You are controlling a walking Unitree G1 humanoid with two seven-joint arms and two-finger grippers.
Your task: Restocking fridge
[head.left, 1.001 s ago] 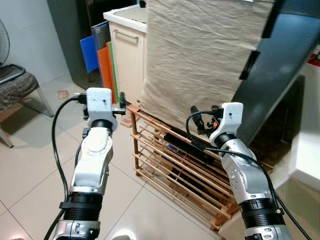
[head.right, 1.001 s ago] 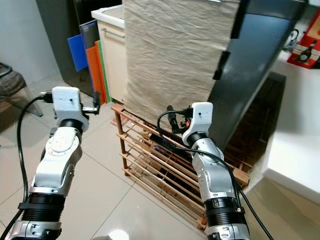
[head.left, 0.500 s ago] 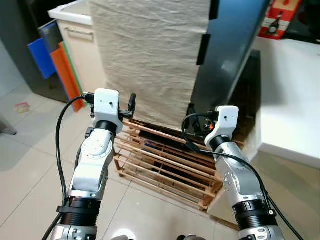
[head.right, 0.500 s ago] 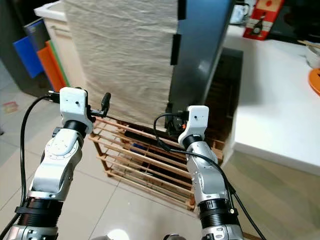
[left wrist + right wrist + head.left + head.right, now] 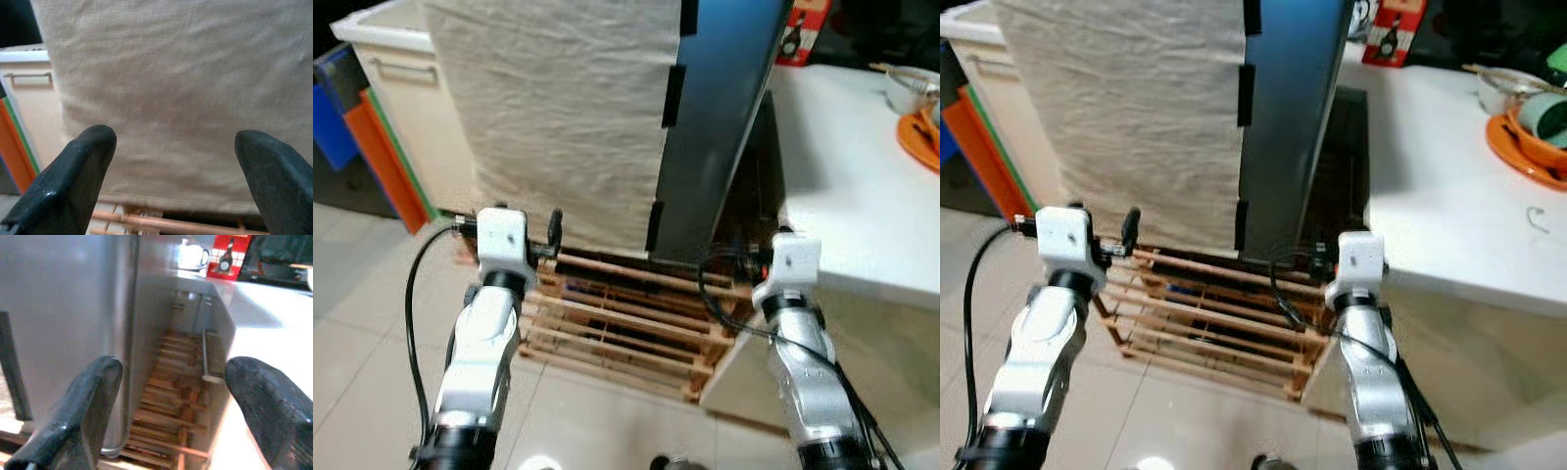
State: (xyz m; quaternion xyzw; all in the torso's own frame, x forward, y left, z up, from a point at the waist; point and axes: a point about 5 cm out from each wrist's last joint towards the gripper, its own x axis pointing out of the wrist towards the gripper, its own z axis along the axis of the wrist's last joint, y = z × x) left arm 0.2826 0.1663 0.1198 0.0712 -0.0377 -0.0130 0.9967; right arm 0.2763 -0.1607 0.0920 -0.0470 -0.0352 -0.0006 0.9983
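Left eye view: fridge [image 5: 715,127] beyond both grippers.

I'm looking down at a pale glossy tile floor [image 5: 372,323]. A slatted wooden rack [image 5: 626,323] sits low in the middle, w/ a beige cloth [image 5: 558,108] hanging over it. On the right, a white counter [image 5: 1449,206]; on the left, a cream cabinet [image 5: 406,108] w/ orange and blue boards [image 5: 362,147] leaning beside it.
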